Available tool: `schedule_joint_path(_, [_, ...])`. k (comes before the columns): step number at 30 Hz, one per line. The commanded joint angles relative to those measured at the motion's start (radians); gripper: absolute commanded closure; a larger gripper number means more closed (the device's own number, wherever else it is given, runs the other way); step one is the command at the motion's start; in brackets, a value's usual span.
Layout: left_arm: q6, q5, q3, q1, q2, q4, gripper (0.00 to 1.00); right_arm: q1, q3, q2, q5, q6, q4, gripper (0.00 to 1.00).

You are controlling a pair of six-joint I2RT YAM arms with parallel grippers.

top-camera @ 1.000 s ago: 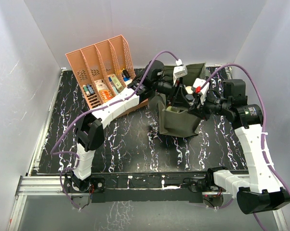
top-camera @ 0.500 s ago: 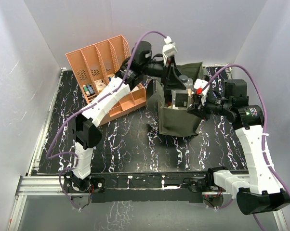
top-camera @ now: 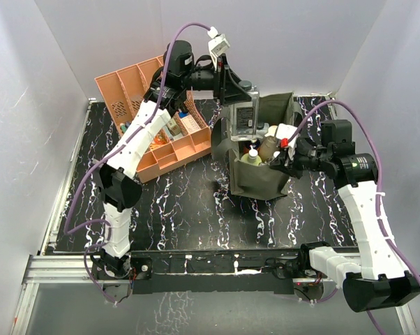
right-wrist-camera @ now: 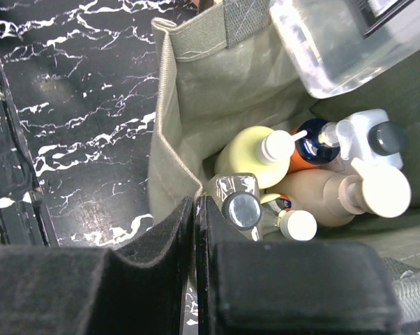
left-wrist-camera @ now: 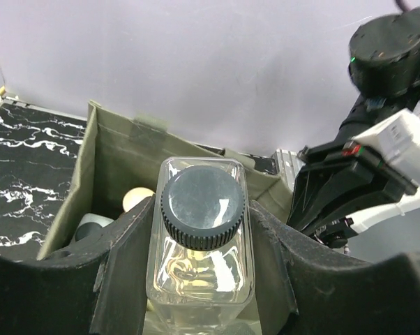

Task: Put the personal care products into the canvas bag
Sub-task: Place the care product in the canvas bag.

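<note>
While left pincer (left-wrist-camera: 199,279) grips clear bottle (top-camera: 245,120), label (top-camera: 245,130) too blurred.

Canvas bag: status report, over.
Left pincer holds clear square dark-capped bottle above olive-green canvas bag. Right pincer shut, pinching bag rim. Other bottles already inside. No obstruction seen.

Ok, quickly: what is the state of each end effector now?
Left end effector: holding the clear bottle.
Right end effector: shut, pinching the canvas bag rim.
</note>
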Motion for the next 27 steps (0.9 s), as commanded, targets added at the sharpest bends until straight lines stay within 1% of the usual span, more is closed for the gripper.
schedule_joint_path(1, [0.003, -0.062, 0.125, -0.013, -0.006, 0.049, 1.0, -0.001, -0.097, 0.004, 0.058, -0.077, -0.054, 0.92])
schedule_joint_path(4, [0.033, -0.083, 0.129, -0.014, 0.006, 0.068, 1.0, -0.001, -0.163, -0.009, 0.08, -0.125, -0.017, 0.92])
schedule_joint_path(7, [0.041, -0.09, 0.116, -0.014, 0.011, 0.08, 1.0, -0.001, -0.205, -0.018, 0.067, -0.113, 0.041, 0.92])
schedule_joint_path(9, [0.046, -0.108, 0.093, -0.013, 0.006, 0.087, 1.0, -0.001, -0.203, -0.005, 0.043, -0.091, 0.064, 0.92])
schedule_joint_path(11, [0.082, -0.127, 0.043, -0.019, -0.015, 0.098, 1.0, 0.0, -0.187, 0.022, 0.014, -0.074, 0.071, 0.92])
schedule_joint_path(14, [0.175, -0.154, -0.029, -0.039, -0.046, 0.109, 1.0, 0.018, -0.167, 0.074, 0.006, -0.035, 0.091, 0.91])
schedule_joint_path(16, [0.221, -0.154, -0.038, -0.046, -0.043, 0.098, 1.0, 0.044, -0.153, 0.11, 0.011, -0.006, 0.11, 0.92])
schedule_joint_path(18, [0.264, -0.125, -0.044, -0.048, -0.038, 0.085, 1.0, 0.081, -0.14, 0.138, 0.023, 0.029, 0.128, 0.92])
schedule_joint_path(20, [0.398, -0.071, -0.033, -0.048, -0.034, 0.019, 1.0, 0.124, -0.123, 0.158, 0.046, 0.038, 0.135, 0.92])
schedule_joint_path(21, [0.453, -0.08, -0.015, -0.048, -0.032, -0.015, 1.0, 0.143, -0.118, 0.162, 0.062, 0.047, 0.146, 0.92])
schedule_joint_path(23, [0.525, -0.166, 0.03, -0.048, -0.017, -0.07, 1.0, 0.158, -0.106, 0.174, 0.077, 0.067, 0.16, 0.92])
schedule_joint_path(27, [0.547, -0.29, 0.132, -0.04, 0.017, -0.087, 1.0, 0.159, -0.062, 0.219, 0.085, 0.132, 0.16, 0.92])
